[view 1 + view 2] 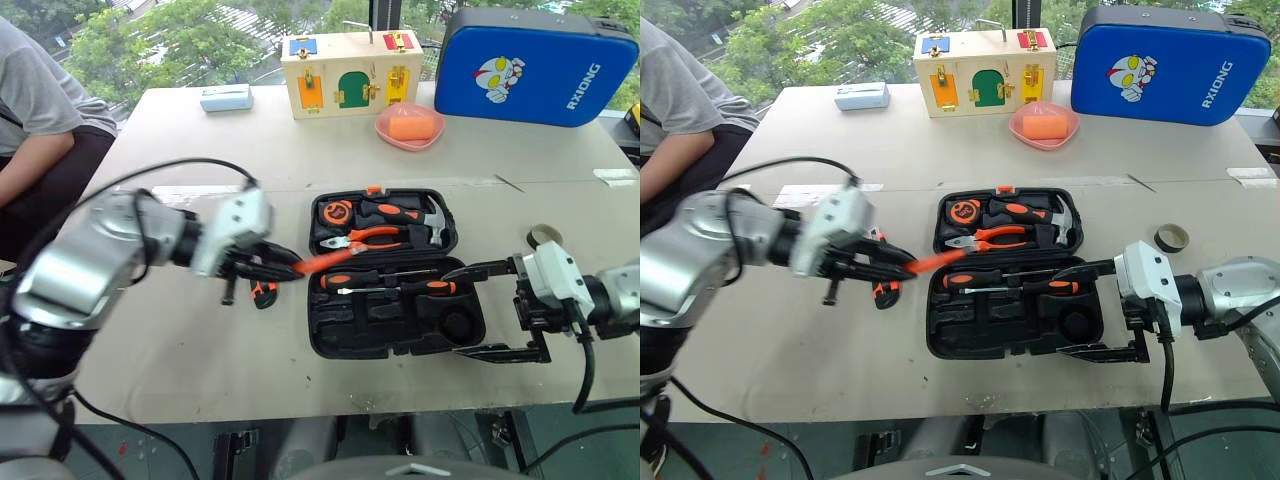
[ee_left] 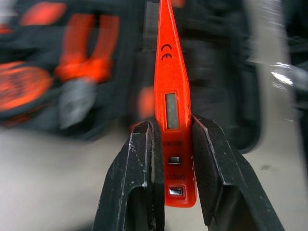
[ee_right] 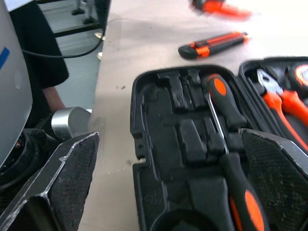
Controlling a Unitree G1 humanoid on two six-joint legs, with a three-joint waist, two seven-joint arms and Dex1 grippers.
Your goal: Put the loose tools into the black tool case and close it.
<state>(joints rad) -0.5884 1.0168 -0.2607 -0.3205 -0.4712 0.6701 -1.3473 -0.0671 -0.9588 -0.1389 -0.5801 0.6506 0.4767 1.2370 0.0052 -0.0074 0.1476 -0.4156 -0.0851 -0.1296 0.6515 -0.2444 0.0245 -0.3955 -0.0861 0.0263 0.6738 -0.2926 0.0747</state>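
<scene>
My black left pincer [image 2: 173,159] grips a slim all-orange plastic tester screwdriver [image 2: 169,96]; black moulded case [image 1: 330,340] holds black-and-orange-handled screwdrivers [image 1: 385,280].

Probably a lab — test table [image 1: 200,370]

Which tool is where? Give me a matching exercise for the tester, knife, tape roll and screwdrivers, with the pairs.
1 tester
2 knife
3 tape roll
4 screwdrivers

a in the case
b on the table, right of the case
c gripped in the left hand
d on the table, left of the case

Pairs: 1-c, 2-d, 3-b, 4-a
</scene>
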